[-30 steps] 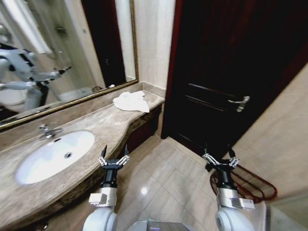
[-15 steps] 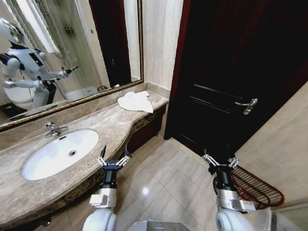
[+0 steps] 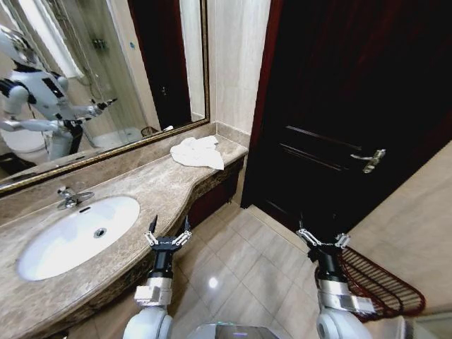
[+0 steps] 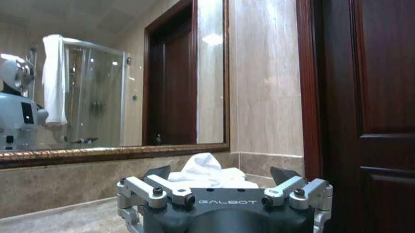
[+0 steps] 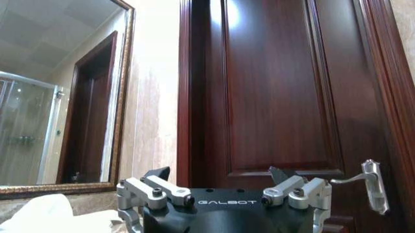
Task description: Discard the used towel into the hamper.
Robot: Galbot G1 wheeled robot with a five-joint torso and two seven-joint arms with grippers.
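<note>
The crumpled white towel (image 3: 198, 151) is left at the marble counter's (image 3: 152, 185) far end, reddish-brown woven hamper (image 3: 378, 284) floor-parked by the dark door; left gripper (image 3: 167, 236) and right gripper (image 3: 322, 241) are held spread open, empty, ready for pickup

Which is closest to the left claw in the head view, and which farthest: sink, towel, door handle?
From the left claw:
1. Sink, just to its left in the counter.
2. Towel, ahead at the counter's far end.
3. Door handle, far across to the right.

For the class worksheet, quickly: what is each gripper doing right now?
Left gripper: open, empty, near the counter's edge.
Right gripper: open, empty, over the floor.
</note>
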